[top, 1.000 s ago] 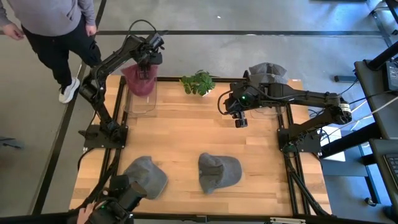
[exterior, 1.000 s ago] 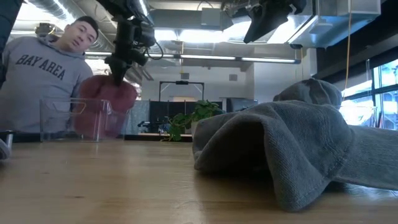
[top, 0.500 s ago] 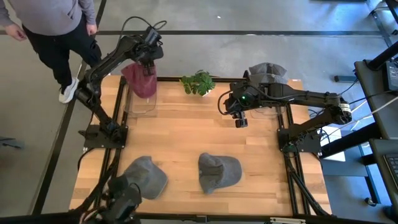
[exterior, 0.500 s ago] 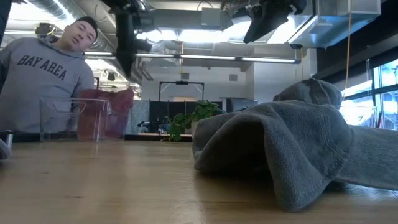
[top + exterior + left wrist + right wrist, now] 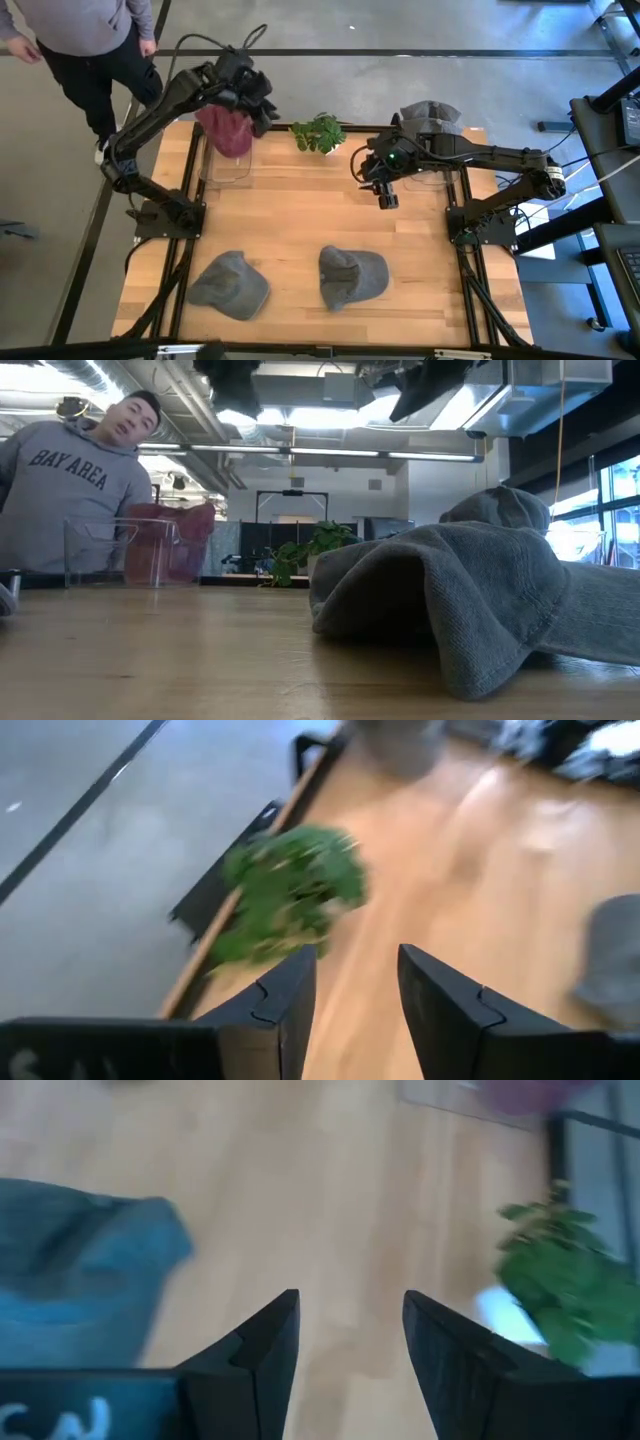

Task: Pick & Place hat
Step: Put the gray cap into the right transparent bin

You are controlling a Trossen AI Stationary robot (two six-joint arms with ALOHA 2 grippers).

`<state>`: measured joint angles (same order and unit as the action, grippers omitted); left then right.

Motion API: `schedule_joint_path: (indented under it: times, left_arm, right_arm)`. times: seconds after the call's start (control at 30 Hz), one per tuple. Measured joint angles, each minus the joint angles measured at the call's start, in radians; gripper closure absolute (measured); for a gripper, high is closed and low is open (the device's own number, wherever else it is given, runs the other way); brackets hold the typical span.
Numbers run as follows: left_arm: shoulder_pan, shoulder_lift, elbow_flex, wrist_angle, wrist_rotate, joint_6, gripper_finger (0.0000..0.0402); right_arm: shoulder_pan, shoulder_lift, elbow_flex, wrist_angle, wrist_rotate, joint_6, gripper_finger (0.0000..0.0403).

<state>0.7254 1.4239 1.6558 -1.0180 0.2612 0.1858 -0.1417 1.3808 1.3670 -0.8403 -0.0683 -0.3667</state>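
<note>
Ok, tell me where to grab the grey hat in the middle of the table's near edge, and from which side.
Take the middle grey hat by its brim, the darker flat part at its right end, coming straight down from above. It lies flat on the table with bare wood all round. The soft crown would probably bunch. The right tool, open and empty, hangs nearest.

Both arms are dark, jointed tubes with thin black cables looping off them. The right arm (image 5: 470, 155) shows a small green light near its wrist and a pale metal joint. Each gripper ends in two flat black fingers (image 5: 285, 1010) with stepped, notched inner edges.
</note>
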Motion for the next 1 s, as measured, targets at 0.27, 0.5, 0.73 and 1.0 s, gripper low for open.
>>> schedule_joint_path:
  times: [0.27, 0.5, 0.73, 1.0]
  left_arm:
    - [-0.269, -0.128, -0.16, 0.221, -0.071, -0.204, 0.0263]
    - [-0.548, -0.281, -0.459, 0.607, -0.247, -0.348, 0.0263]
    - [-0.776, -0.343, -0.623, 0.827, -0.33, -0.362, 0.0263]
    - [-0.906, -0.394, -0.707, 0.833, -0.543, -0.421, 0.0263]
  right_arm:
    - [0.0, 0.0, 0.0, 0.007, -0.148, 0.039, 0.0222]
    - [0.03, 0.0, 0.0, 0.017, -0.233, 0.049, 0.0222]
    - [0.091, 0.0, 0.0, 0.037, -0.251, 0.049, 0.0222]
    - [0.174, 0.018, 0.0, 0.037, -0.252, 0.054, 0.0222]
